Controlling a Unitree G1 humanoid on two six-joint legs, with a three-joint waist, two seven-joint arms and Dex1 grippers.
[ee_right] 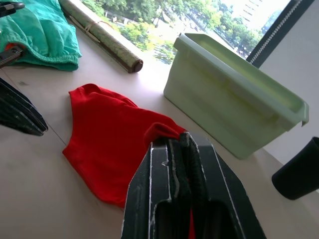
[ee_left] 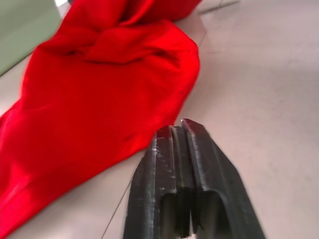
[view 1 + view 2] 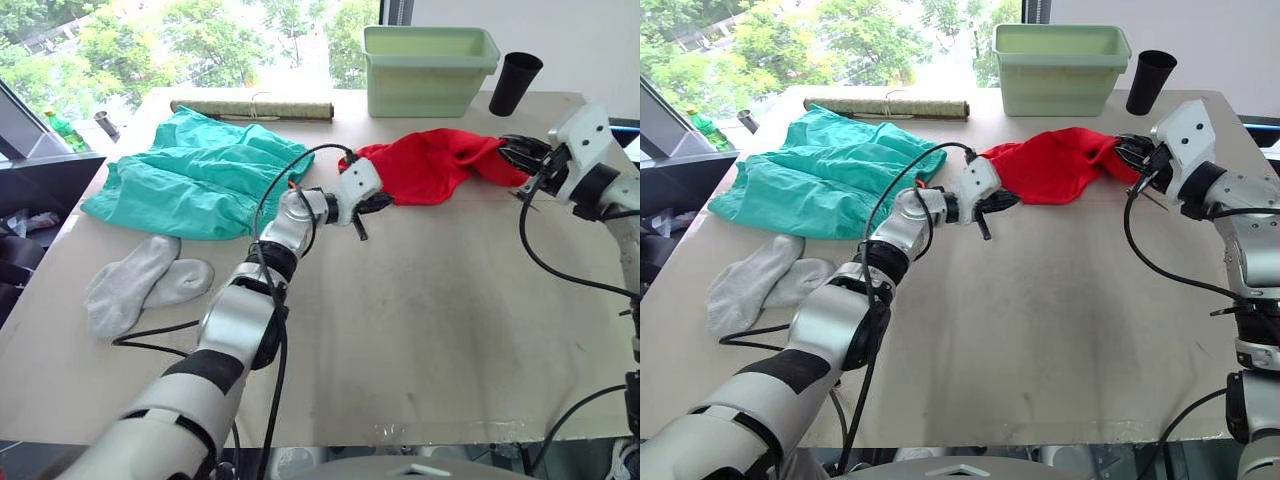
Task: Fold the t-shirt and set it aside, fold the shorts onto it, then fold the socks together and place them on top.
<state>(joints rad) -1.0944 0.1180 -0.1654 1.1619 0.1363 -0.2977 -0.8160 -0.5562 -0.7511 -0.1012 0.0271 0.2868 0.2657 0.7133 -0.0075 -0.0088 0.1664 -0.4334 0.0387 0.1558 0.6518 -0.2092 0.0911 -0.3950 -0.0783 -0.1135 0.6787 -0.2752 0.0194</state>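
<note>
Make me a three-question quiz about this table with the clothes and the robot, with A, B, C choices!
1. Where are the socks?
A. in the tub
B. on the table in front of the shorts
C. on the t-shirt

2. What colour is the cup?
A. black
B. yellow
C. white

3. What is the right gripper doing?
A. hanging open
B. gripping the cup
C. pinching the t-shirt

Answers: 1 B, they lie flat below the shorts. 2 A, it stands dark beside the green tub. 3 C, red cloth sits between its fingers.
</note>
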